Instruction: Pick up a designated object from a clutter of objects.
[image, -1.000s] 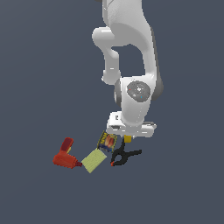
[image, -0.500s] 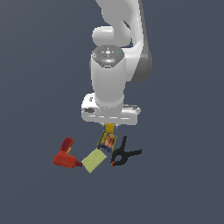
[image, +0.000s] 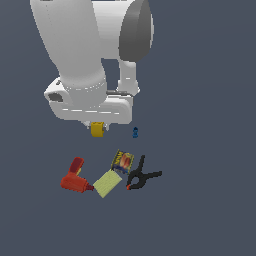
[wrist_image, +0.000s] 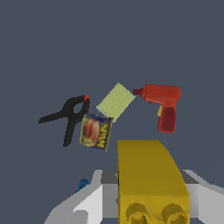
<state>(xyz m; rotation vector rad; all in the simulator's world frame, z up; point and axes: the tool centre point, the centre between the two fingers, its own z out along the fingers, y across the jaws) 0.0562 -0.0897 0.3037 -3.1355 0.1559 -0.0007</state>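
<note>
The fingers (image: 98, 125) are closed on the yellow block (image: 97, 130), which hangs just under the white hand of the arm (image: 90, 102), lifted well clear of the dark surface (image: 200, 210). In the wrist view the yellow block (wrist_image: 148, 179) fills the near part of the picture, wedged between the pale finger bodies, with two round dark sockets showing on its end face.

The rest of the clutter lies on the surface below. In the exterior view the red power drill (image: 75, 177) is furthest to that view's left, with the yellow-green flat pad (image: 106, 183) just beside it on its right. The blue-and-yellow can (image: 122, 162) lies on its side at the pad's far corner, touching or nearly touching it. The black spring clamp (image: 141, 175), with a red tip, lies just right of the can. The tiny blue piece (image: 135, 132) sits apart from the group, farther off and to the exterior view's right of the raised block.

The wrist view shows the same things from above: clamp (wrist_image: 68, 116), can (wrist_image: 95, 132), pad (wrist_image: 116, 101), drill (wrist_image: 164, 105), and the blue piece (wrist_image: 82, 184) partly hidden by a finger.
</note>
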